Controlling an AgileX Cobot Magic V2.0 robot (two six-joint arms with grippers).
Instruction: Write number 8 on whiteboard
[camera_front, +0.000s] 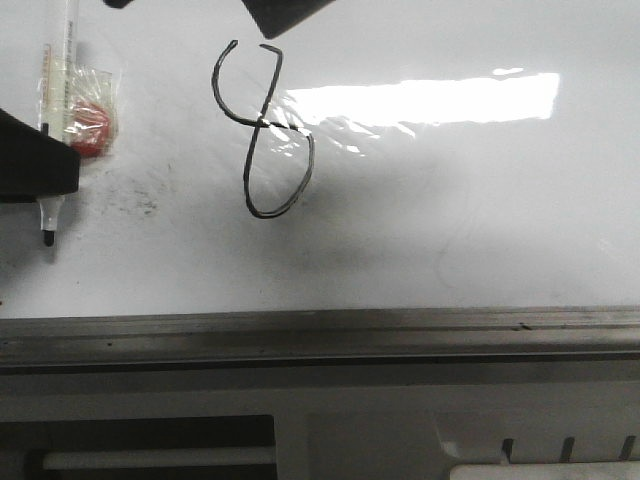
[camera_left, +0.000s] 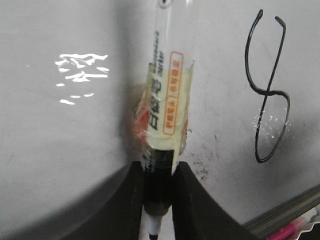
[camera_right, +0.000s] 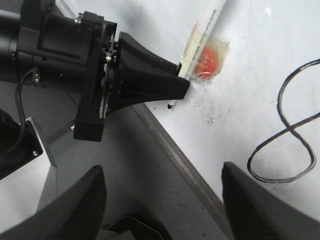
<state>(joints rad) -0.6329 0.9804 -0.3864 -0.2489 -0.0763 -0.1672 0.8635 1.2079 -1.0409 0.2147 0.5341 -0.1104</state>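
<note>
One black figure, the number 8 (camera_front: 263, 130), stands drawn on the whiteboard (camera_front: 480, 220), toward the far edge and left of the bright glare patch. Its top loop is left unclosed, and its lower loop is rounder and closed. The grey frame strip (camera_front: 320, 335) runs along the near edge of the surface.

The left hand (camera_left: 159, 200) is closed on a marker pen (camera_left: 165, 100), its two dark fingers (camera_left: 134, 200) pressed against the black lower part of the barrel. The pen's tip pokes out past the fingers, toward the near edge. The clear barrel carries a white and orange label wrapped in yellowish tape, with a red blob (camera_front: 88, 125) showing beside it. In the front view this hand sits at the left edge of the surface, well apart from the figure.

The right hand (camera_right: 162, 200) hangs at the top of the front view with its fingers (camera_right: 75, 210) spread wide and nothing between them. The lower loop of the figure lies near its one fingertip.
</note>
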